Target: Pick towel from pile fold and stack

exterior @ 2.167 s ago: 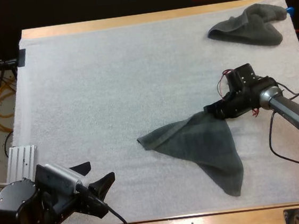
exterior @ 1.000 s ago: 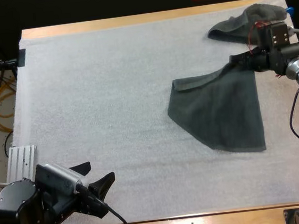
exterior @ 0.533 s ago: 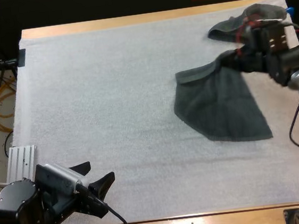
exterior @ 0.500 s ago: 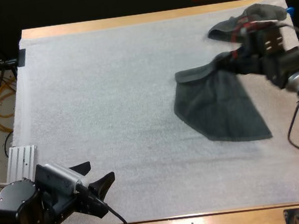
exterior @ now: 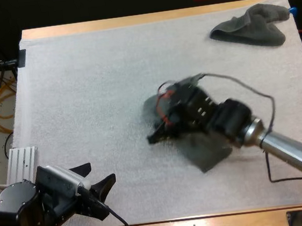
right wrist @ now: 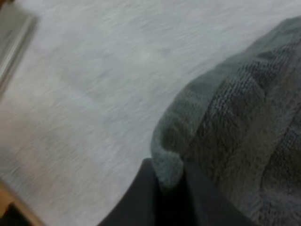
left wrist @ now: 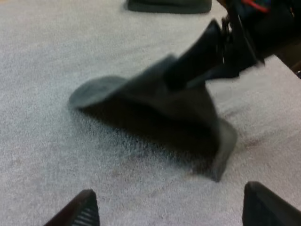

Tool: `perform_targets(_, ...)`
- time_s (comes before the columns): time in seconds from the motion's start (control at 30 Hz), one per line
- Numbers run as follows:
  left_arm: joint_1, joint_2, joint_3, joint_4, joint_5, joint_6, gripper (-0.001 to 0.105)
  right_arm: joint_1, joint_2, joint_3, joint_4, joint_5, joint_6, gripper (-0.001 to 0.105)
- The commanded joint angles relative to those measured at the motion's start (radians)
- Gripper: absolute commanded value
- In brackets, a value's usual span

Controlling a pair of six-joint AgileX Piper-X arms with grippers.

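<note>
The right claw [exterior: 157, 135] grips the towel [exterior: 209, 155] by a corner at mid-frame, cloth trailing toward the lower right. The left claw [exterior: 97, 190], open and empty, sits lower left, well apart.

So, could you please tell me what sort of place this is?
Probably a robotics lab bench: a wooden table with a white mat, the right gripper pinching a grey-green towel, the left gripper open, a crumpled towel beyond.

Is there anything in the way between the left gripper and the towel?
Nothing visible. Only bare mat lies between the open left gripper and the towel, which the right gripper holds pinched.
</note>
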Motion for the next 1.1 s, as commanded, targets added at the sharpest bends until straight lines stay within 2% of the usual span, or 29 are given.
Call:
perform_targets(0.0,-0.004,-0.003,-0.007,-0.002,-0.002,0.004,0.061,0.021,0.008,-0.009,-0.013,-0.004,0.008,0.000)
perform_targets(0.13,-0.004,-0.003,-0.007,-0.002,-0.002,0.012,0.061,0.096,0.064,-0.002,-0.043,-0.012,0.005,0.000)
perform_targets(0.3,-0.004,-0.003,-0.007,-0.002,-0.002,0.012,0.061,0.137,0.137,0.000,-0.137,-0.129,0.003,0.000)
perform_targets(0.43,-0.004,-0.003,-0.007,-0.002,-0.002,0.012,0.061,0.137,0.189,0.000,-0.226,-0.356,0.021,0.000)
perform_targets(0.57,-0.004,-0.003,-0.007,-0.002,-0.002,0.020,0.061,0.140,0.211,0.000,-0.233,-0.578,0.049,0.000)
perform_targets(0.63,-0.004,-0.003,-0.007,-0.004,-0.002,0.020,0.061,0.145,0.210,0.000,-0.228,-0.613,0.049,0.000)
perform_targets(0.8,-0.004,-0.003,-0.007,-0.031,-0.002,0.020,0.061,0.164,0.210,0.000,-0.231,-0.611,0.041,0.001)
perform_targets(0.9,-0.004,-0.003,-0.007,-0.057,-0.002,0.020,0.061,0.166,0.210,0.000,-0.231,-0.611,0.041,0.025)
perform_targets(0.97,-0.004,-0.003,-0.007,-0.073,-0.002,0.020,0.061,0.166,0.210,0.000,-0.234,-0.611,0.041,0.058)
perform_targets(1.0,-0.004,-0.003,-0.007,-0.078,-0.002,0.020,0.061,0.166,0.210,0.000,-0.234,-0.611,0.040,0.068)
perform_targets(1.03,-0.004,-0.003,-0.007,-0.086,-0.002,0.020,0.061,0.166,0.210,0.000,-0.234,-0.613,0.031,0.082)
perform_targets(1.07,-0.004,-0.003,-0.007,-0.093,-0.002,0.020,0.061,0.166,0.207,0.000,-0.234,-0.612,0.017,0.090)
